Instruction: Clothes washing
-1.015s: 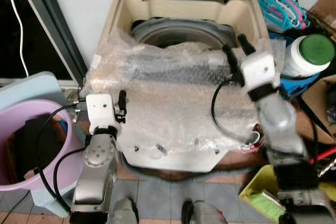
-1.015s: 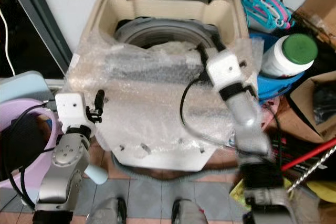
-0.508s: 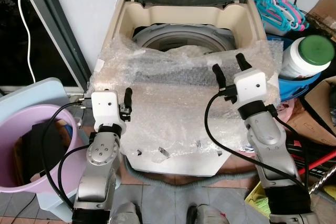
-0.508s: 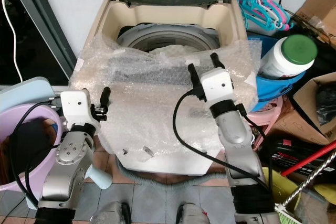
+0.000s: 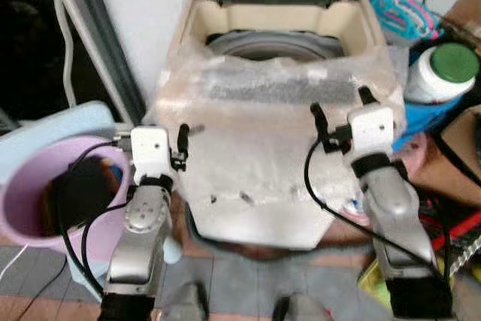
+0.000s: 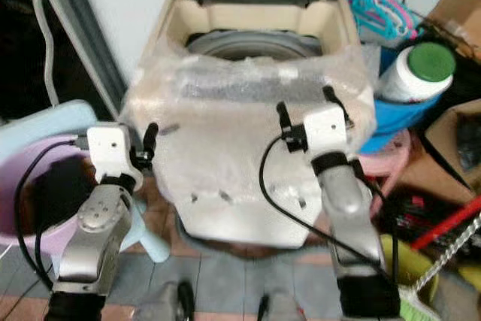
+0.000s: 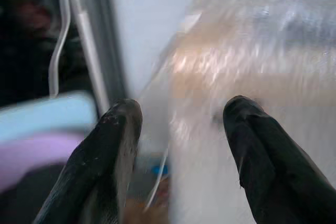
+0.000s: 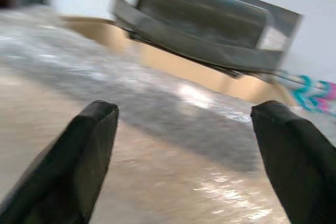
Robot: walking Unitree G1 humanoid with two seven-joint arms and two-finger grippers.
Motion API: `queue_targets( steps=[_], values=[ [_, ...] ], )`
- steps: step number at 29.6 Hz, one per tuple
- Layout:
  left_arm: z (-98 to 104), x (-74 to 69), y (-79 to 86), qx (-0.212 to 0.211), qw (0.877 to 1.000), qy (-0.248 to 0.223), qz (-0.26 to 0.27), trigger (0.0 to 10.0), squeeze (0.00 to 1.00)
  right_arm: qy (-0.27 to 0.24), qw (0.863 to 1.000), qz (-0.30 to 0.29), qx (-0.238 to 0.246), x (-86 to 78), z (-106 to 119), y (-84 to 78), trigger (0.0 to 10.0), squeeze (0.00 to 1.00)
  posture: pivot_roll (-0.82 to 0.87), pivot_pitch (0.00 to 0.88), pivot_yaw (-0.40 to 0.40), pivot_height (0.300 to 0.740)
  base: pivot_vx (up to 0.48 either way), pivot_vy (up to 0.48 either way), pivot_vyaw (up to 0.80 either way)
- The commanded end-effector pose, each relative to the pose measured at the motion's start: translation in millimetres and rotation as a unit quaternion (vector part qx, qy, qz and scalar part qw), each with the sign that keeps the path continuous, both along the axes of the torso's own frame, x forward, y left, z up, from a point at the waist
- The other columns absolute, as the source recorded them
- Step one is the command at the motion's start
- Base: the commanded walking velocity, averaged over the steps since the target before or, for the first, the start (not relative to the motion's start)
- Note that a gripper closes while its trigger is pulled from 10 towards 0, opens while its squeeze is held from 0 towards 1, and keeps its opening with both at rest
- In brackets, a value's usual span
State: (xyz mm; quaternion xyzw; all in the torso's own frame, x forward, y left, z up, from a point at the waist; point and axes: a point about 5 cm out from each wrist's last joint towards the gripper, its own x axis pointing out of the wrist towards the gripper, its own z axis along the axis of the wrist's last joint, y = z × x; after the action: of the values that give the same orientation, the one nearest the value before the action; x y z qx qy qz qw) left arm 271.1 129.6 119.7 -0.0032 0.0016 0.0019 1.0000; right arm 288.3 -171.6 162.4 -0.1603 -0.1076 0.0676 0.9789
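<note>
Left pincer: spread, empty, beside washer.
Right pincer: spread, empty, above bubble wrap.
Progress: lid open; clothes apparently remain in pink basket; loading pending.

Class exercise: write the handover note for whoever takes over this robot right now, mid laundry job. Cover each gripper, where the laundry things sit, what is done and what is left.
Left gripper: open, holding nothing, raised by the washer's front left corner.
Right gripper: open, holding nothing, over the bubble wrap on the washer's front.
Washing machine: lid up, drum exposed; no clothes made out inside.
Pink basin: on the robot's left, dark clothes inside.
Done: washer opened.
Left: move the clothes from basin to drum, probably add detergent, close the lid, start.
</note>
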Motion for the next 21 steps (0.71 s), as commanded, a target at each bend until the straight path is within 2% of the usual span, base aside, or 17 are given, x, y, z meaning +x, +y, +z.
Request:
queue_targets(
  steps=[1, 2, 3, 4, 5, 6, 12, 16, 19, 21],
  values=[
    [4.0, 3.4, -0.9, 0.002, 1.0, -0.008, -0.006, 10.0, 0.0, -0.001, 1.0, -0.002, 0.003, -1.3, 3.1, -0.5, 10.0, 0.66, -0.02, 0.016, 0.054, 0.74, 0.0, 0.0, -0.43],
    [3.7, 3.7, -0.8, 0.003, 1.0, -0.006, -0.006, 10.0, 0.0, 0.001, 1.0, -0.003, 0.003, -1.0, 2.8, -0.7, 10.0, 0.49, -0.02, 0.016, 0.054, 0.74, 0.0, 0.0, -0.74],
    [3.5, 3.8, -0.8, 0.002, 1.0, -0.006, -0.006, 10.0, 0.0, 0.002, 1.0, -0.003, 0.004, -0.6, 2.6, -1.0, 10.0, 0.36, -0.02, 0.016, 0.053, 0.74, 0.0, 0.0, -0.8],
    [3.3, 3.9, -0.6, 0.002, 1.0, -0.007, -0.006, 10.0, 0.0, 0.004, 1.0, -0.004, 0.005, -0.3, 2.4, -1.5, 10.0, 0.08, -0.03, 0.016, 0.053, 0.74, 0.0, 0.0, 0.0],
    [3.3, 3.9, -0.6, 0.002, 1.0, -0.007, -0.006, 10.0, 0.0, 0.004, 1.0, -0.004, 0.005, -0.3, 2.4, -1.5, 10.0, 0.08, -0.03, 0.016, 0.053, 0.74, 0.0, 0.0, 0.0],
    [3.2, 4.1, -0.6, 0.001, 1.0, -0.008, -0.006, 10.0, 0.0, 0.005, 1.0, -0.005, 0.006, 0.2, 2.3, -1.8, 10.0, 0.0, -0.03, 0.015, 0.053, 0.74, 0.0, 0.0, 0.0],
    [-2.9, 5.5, 1.5, -0.023, 1.0, 0.006, -0.016, 10.0, 0.0, 0.016, 1.0, -0.009, 0.006, 1.0, -1.6, -3.9, 10.0, 0.0, -0.04, 0.007, 0.052, 0.74, 0.0, 0.0, 0.0],
    [-10.2, 6.3, 3.8, -0.026, 0.999, 0.018, -0.015, 10.0, 0.0, 0.035, 0.999, -0.017, 0.01, -0.7, -9.0, -6.7, 10.0, 0.0, -0.04, 0.006, 0.053, 0.74, 0.0, 0.262, 0.0],
    [-17.0, 7.4, 5.9, -0.023, 0.999, 0.032, -0.02, 10.0, 0.0, 0.058, 0.998, -0.033, 0.019, -3.3, -20.4, -12.6, 10.0, 0.0, -0.04, 0.01, 0.057, 0.74, 0.0, 0.09, -0.8],
    [-29.4, 5.2, 15.2, -0.017, 0.998, 0.058, -0.033, 10.0, 0.0, 0.1, 0.991, -0.072, 0.047, -10.8, -42.0, -27.2, 10.0, 0.0, -0.04, 0.022, 0.067, 0.74, 0.0, 0.0, -0.4]
  ],
)
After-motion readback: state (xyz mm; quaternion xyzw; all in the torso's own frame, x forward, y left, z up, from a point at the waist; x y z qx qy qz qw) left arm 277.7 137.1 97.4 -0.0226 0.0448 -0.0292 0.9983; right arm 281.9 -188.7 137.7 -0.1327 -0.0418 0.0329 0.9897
